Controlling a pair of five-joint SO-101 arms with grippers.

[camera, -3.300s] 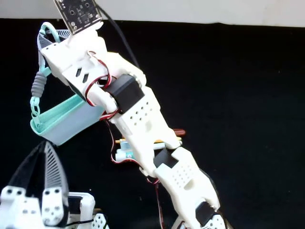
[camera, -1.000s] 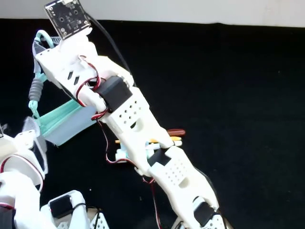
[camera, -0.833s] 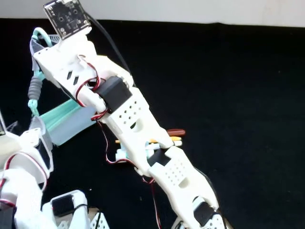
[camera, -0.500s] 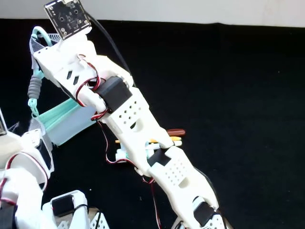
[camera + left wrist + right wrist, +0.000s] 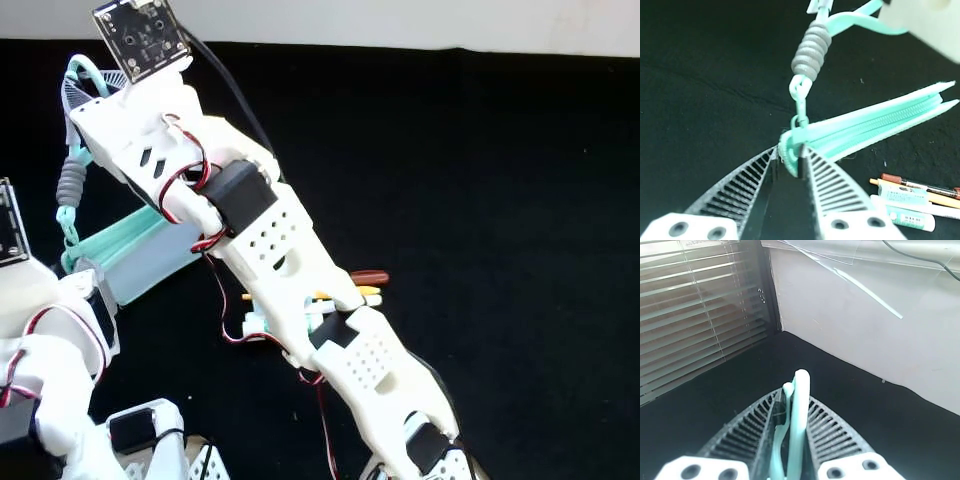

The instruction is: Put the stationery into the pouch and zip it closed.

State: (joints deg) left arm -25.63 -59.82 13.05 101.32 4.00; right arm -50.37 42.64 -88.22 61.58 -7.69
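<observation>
A black worktop is seen below a pale wall, with slatted blinds to one side. The left gripper is closed on the end of the pouch, where the zip track meets the strap clip. This is judged to anchor the fabric against a pull along the zip. The right gripper is clamped on the mint strap, by which the pouch appears to be held stretched between the two arms. The pouch is soft, flat and mint green, with a finely ribbed zip band. A grey coiled sleeve is threaded on the strap. The stationery, slim pens and a tube, is found lying on the worktop near the pouch, not yet inside it.
</observation>
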